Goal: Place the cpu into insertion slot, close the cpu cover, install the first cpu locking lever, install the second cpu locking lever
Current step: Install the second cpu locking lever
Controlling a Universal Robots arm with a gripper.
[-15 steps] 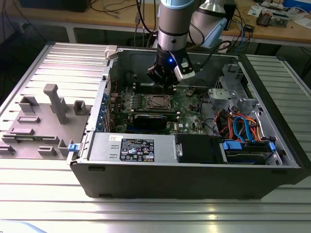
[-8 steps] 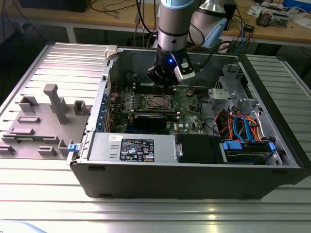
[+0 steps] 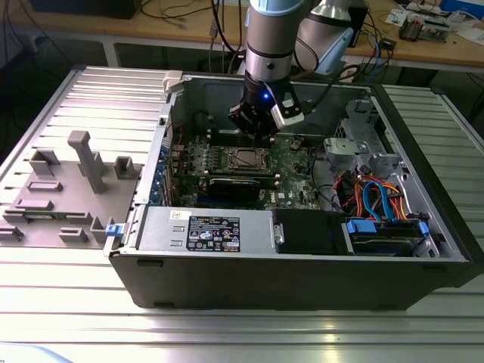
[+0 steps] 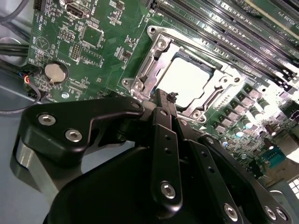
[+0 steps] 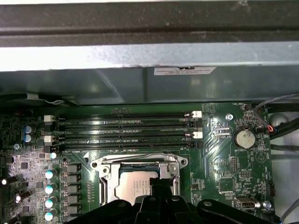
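A ribbed, light grey metal surface point(image 3: 68, 302) fills the foreground in the exterior view. Behind it stands a wooden workbench point(image 3: 189, 30) with many cables point(image 3: 174, 11) and small boxes point(image 3: 423, 26).

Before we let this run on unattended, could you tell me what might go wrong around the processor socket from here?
1. The claw hangs right at the edge of the cpu cover, which lies over the cpu; a sideways drift could scrape or bend the frame.
2. The memory slots run close beside the insertion slot, so a wide approach could knock their latches.
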